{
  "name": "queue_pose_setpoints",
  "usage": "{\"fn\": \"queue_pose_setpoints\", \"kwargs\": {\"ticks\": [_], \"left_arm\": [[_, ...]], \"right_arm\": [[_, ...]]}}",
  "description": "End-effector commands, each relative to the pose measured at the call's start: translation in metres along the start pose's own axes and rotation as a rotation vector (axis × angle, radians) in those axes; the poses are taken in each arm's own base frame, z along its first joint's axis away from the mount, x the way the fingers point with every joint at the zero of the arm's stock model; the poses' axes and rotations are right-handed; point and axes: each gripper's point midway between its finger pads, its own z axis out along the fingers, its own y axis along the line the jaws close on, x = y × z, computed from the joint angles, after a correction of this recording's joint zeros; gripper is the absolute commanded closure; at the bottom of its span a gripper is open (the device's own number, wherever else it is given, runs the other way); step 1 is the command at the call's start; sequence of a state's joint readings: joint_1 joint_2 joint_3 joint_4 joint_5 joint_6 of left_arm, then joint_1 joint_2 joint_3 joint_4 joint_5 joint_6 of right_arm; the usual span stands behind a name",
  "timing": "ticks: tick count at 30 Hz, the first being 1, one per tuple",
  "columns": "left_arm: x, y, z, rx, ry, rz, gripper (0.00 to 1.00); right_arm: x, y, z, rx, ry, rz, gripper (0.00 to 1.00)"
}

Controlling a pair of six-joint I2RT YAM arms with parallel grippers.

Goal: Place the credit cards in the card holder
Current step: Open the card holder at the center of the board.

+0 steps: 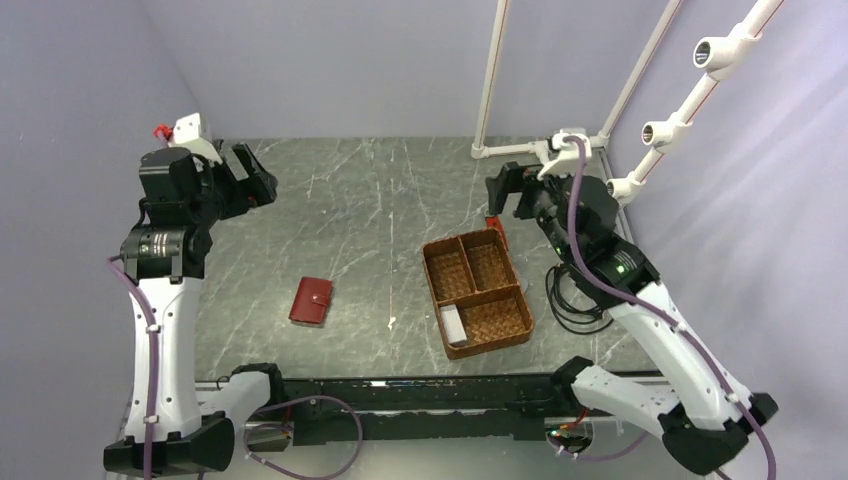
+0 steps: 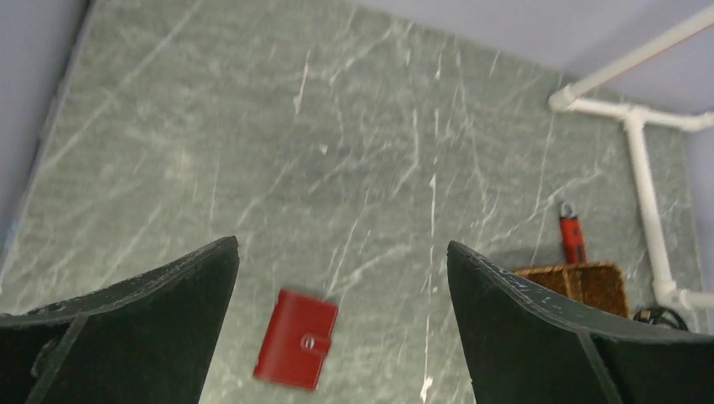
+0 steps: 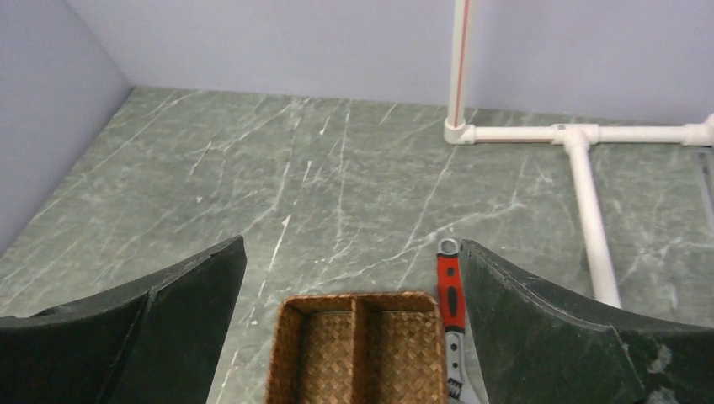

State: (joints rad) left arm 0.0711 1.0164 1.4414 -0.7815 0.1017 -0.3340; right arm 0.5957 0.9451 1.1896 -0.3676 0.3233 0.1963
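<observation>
Lying closed, the card holder (image 1: 311, 300) runs lengthwise near-to-far.

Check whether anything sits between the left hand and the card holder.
Nothing visible does. The left hand hangs open over bare table, with the closed card holder lying alone below it. The basket and red-handled tool sit well off to the right.

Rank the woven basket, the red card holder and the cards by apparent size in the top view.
1. Woven basket, clearly largest.
2. Card holder.
3. Cards in the basket's near compartment, smallest.
All sit near table level, so the ranking holds.
</observation>
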Motion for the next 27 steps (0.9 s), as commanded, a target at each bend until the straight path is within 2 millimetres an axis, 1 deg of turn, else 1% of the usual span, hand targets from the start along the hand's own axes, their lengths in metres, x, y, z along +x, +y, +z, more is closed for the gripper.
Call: {"fn": "queue_pose_setpoints", "kwargs": {"ticks": [1,3,4,6,7,8,9,10,11,13,15,17,19,21,22,24,25,27], "left_arm": [[0.059,0.027,0.006,-0.111,0.23,-0.02,0.01],[0.094,0.047,0.013,-0.191,0.353,-0.059,0.01],[0.112,0.053,0.017,-0.199,0.416,-0.098,0.01],[0.14,0.061,0.024,-0.166,0.494,-0.209,0.01],[0.153,0.065,0.027,-0.152,0.522,-0.262,0.01],[0.17,0.068,0.029,-0.144,0.561,-0.303,0.01],[0.179,0.07,0.031,-0.138,0.577,-0.321,0.01],[0.189,0.074,0.033,-0.148,0.597,-0.333,0.01],[0.197,0.079,0.034,-0.176,0.611,-0.346,0.01],[0.207,0.085,0.039,-0.206,0.644,-0.368,0.01],[0.212,0.083,0.043,-0.214,0.679,-0.414,0.01],[0.224,0.082,0.05,-0.207,0.696,-0.465,0.01],[0.243,0.081,0.055,-0.205,0.729,-0.526,0.01],[0.258,0.08,0.059,-0.198,0.745,-0.583,0.0],[0.263,0.077,0.061,-0.184,0.746,-0.607,0.03],[0.277,0.077,0.06,-0.189,0.76,-0.64,0.04],[0.283,0.078,0.058,-0.198,0.762,-0.652,0.04],[0.291,0.074,0.056,-0.209,0.766,-0.663,0.04]], "right_arm": [[0.023,0.022,0.023,-0.022,0.109,0.013,0.0],[0.037,0.047,0.033,-0.096,0.149,0.022,0.0],[0.047,0.06,0.038,-0.132,0.183,0.025,0.0],[0.068,0.086,0.05,-0.197,0.253,0.049,0.0],[0.08,0.102,0.055,-0.243,0.293,0.071,0.0],[0.095,0.12,0.059,-0.296,0.334,0.09,0.0],[0.104,0.136,0.059,-0.346,0.357,0.109,0.0],[0.111,0.156,0.058,-0.415,0.37,0.137,0.0],[0.122,0.17,0.058,-0.46,0.4,0.155,0.0],[0.144,0.194,0.055,-0.535,0.464,0.192,0.0],[0.166,0.216,0.051,-0.604,0.532,0.217,0.0],[0.185,0.23,0.049,-0.643,0.58,0.224,0.0],[0.202,0.24,0.049,-0.666,0.629,0.228,0.0],[0.215,0.247,0.049,-0.677,0.678,0.236,0.0],[0.223,0.25,0.05,-0.681,0.701,0.237,0.01],[0.233,0.255,0.048,-0.688,0.72,0.236,0.01],[0.238,0.256,0.047,-0.688,0.731,0.24,0.02],[0.248,0.261,0.046,-0.699,0.761,0.246,0.08]]}}
